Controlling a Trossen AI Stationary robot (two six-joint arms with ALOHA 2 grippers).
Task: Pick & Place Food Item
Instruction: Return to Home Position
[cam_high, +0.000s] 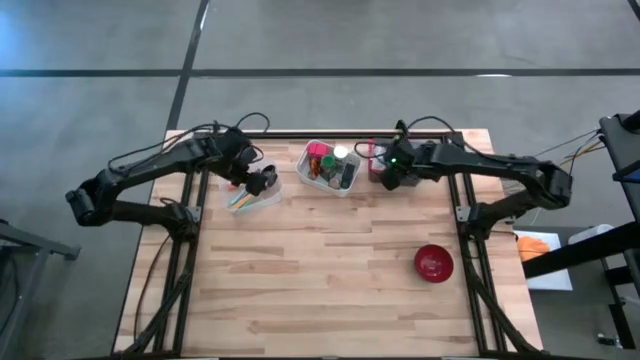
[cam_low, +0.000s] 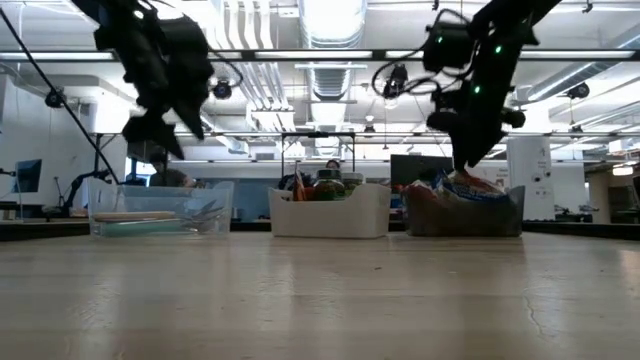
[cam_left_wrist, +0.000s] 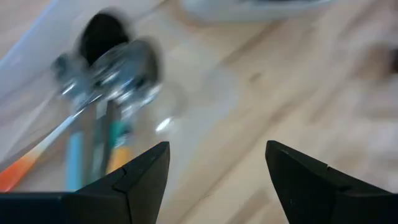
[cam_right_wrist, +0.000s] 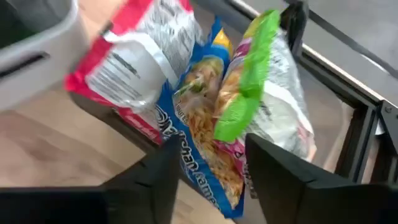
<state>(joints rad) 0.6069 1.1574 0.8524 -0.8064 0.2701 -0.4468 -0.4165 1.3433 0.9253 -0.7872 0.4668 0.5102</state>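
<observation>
Both are partly open and hold nothing: the right gripper (cam_right_wrist: 210, 155) over the green noodle pack (cam_right_wrist: 249, 81), the left gripper (cam_left_wrist: 217, 149) over the transparent bin (cam_low: 160, 210).

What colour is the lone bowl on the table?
The bowl is red; high view shows it best.

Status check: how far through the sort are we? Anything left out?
Done: colour-handled spoons lie in the transparent plastic bin; the green noodle pack sits among other packs in the black bin. In hand: nothing; the left gripper hangs open over the transparent bin, the right gripper open over the black bin. Left: neither is parked at home, and a round red bowl sits outside the bins.
</observation>
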